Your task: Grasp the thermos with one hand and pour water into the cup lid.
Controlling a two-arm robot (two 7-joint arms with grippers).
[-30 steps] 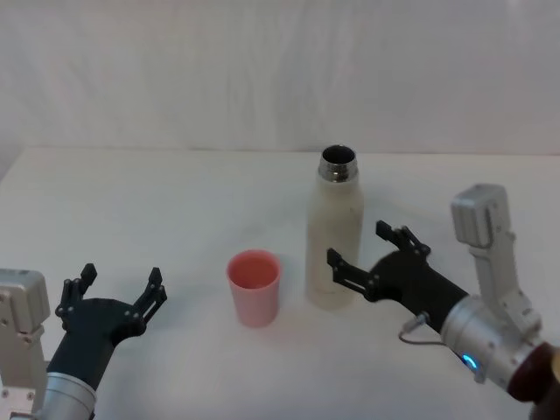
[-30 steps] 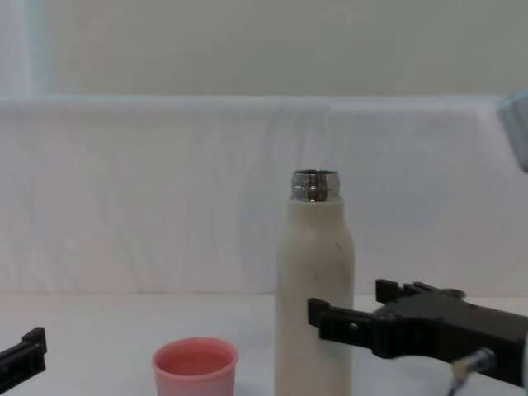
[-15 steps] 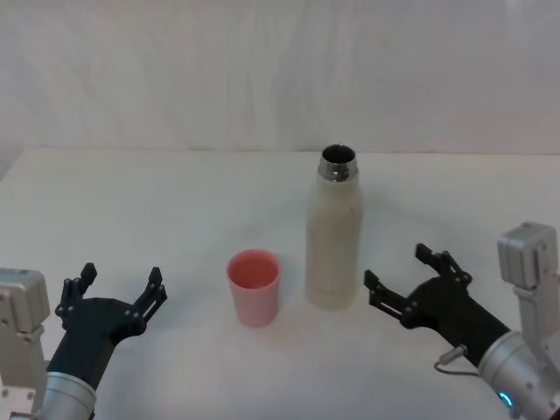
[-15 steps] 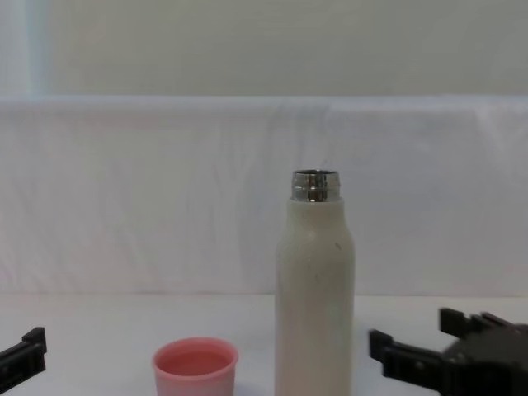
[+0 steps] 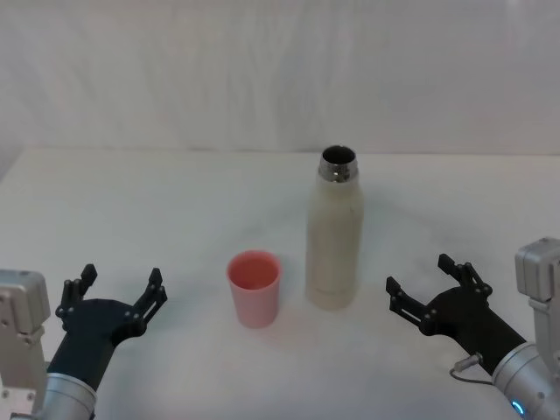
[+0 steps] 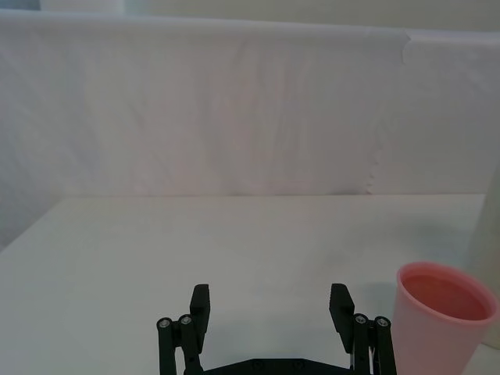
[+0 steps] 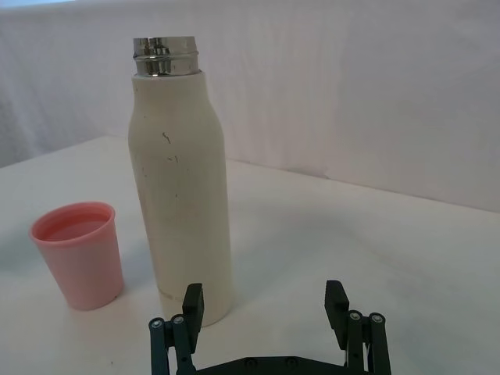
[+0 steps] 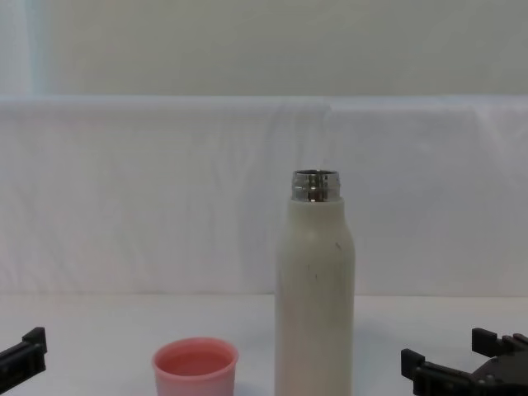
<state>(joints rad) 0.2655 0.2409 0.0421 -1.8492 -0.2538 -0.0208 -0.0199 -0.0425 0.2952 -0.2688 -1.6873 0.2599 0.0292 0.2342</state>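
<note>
As I drew my right gripper [image 5: 435,297] back from the thermos [image 5: 334,234], fingers spread wide, it stood upright beside the cup lid [image 5: 255,287], ungrasped; pouring seemed finished.

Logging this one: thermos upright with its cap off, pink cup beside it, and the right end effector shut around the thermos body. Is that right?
Not quite. The thermos is upright with its cap off and the pink cup stands beside it, but the right end effector is open and apart from the thermos, with bare table between them. The head view shows the gap plainly.
</note>
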